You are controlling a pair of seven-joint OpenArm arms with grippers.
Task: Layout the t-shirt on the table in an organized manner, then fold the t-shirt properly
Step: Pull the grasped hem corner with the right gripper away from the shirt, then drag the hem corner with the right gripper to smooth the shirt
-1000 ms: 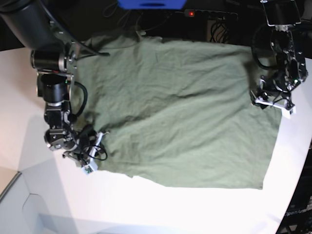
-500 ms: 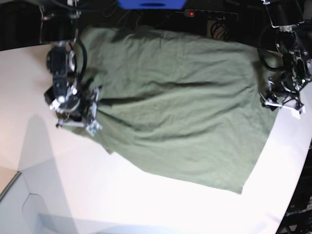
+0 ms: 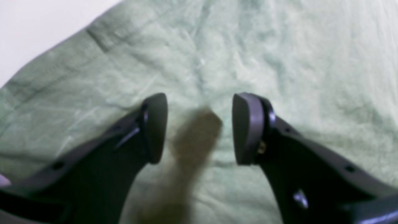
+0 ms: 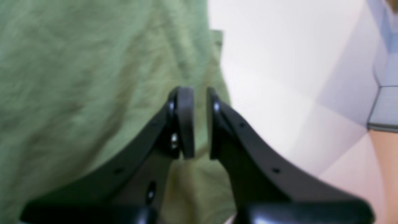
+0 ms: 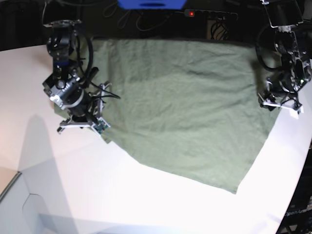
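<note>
Right gripper [image 4: 200, 124] is slightly open above the wrinkly olive-green cotton t-shirt [image 5: 180, 102] edge, left gripper [image 3: 199, 127] gaping; I'd say still spreading on the white desk [image 5: 73, 185], folding untouched.

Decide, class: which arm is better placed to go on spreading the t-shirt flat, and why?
Probably the right. Its tool is opening above the edge of the t-shirt, gripping nothing yet. The left tool hangs open above the cloth at the opposite edge, also gripping nothing, so it too would first have to close on fabric.

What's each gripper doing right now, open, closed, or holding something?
Left gripper: open, jaws apart above the t-shirt, nothing held.
Right gripper: slightly open above the t-shirt's edge, nothing held.
</note>
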